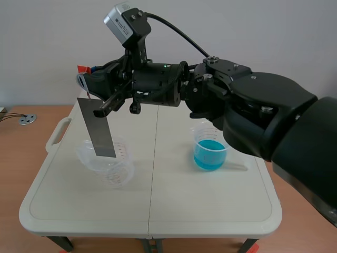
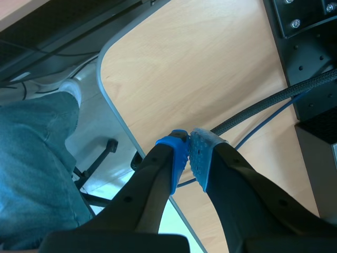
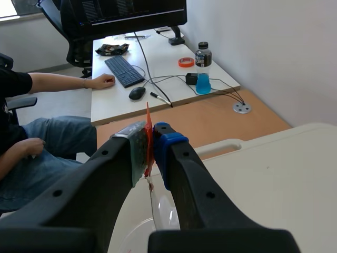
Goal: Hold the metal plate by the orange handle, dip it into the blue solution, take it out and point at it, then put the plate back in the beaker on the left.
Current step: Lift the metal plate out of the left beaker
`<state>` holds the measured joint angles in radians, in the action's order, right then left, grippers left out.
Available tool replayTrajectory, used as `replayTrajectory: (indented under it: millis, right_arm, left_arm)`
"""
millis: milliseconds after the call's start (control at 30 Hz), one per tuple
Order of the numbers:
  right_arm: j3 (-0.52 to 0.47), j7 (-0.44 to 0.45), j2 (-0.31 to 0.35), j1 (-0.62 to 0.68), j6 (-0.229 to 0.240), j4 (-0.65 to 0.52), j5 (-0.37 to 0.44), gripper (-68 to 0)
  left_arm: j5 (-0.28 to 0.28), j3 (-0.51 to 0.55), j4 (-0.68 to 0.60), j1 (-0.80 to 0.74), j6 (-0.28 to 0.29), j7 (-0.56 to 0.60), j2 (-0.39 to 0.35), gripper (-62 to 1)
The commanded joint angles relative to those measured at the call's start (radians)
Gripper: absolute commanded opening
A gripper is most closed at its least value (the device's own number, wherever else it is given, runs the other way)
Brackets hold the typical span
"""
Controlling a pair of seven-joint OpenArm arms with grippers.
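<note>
Your right pincer (image 3: 149, 139) is clenched on the orange handle (image 3: 148, 129). The metal plate (image 1: 97, 126) hangs below it, its lower end at the mouth of the clear beaker (image 1: 110, 169). The blue solution (image 1: 210, 155) sits well off to the side. Your left pincer (image 2: 188, 153) is closed on nothing.

Black arm (image 1: 263, 110) and end effector (image 3: 150, 145), grey wrist camera (image 1: 124, 22).

Nothing legible turns up: no word, brand or number can be read. The clear beaker on the left (image 1: 109, 164) carries faint red printed marks on its wall, too small to make out. On the white desk (image 3: 163, 52) beyond the table, the dark bottle (image 3: 203, 55) wears a label whose wording cannot be read, and the monitor (image 3: 126, 13) shows only thin illegible lines.
</note>
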<state>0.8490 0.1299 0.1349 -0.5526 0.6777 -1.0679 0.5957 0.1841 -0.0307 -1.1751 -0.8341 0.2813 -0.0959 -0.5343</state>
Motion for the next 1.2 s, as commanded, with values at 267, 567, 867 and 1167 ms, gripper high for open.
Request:
replayTrajectory:
  millis: [267,567,867,1167]
  right_arm:
    - [-0.033,-0.008,0.071,-0.023,0.004,-0.138,0.019,-66.4]
    - [-0.074,-0.044,0.144,-0.001,0.003,-0.27,0.073,-66.4]
    - [-0.16,-0.119,0.232,0.067,-0.002,-0.443,0.141,-66.4]
    - [-0.264,-0.174,0.351,0.109,-0.007,-0.549,0.251,-66.4]
  left_arm:
    - [0.006,0.003,-0.016,-0.01,0.002,0.01,0.002,-55.2]
    - [0.006,0.003,-0.018,-0.01,0.002,0.011,0.002,-55.2]
    - [0.006,0.003,-0.032,0.006,0.001,0.01,0.002,-55.2]
    - [0.014,0.039,-0.155,0.0,-0.01,0.001,-0.038,-55.1]
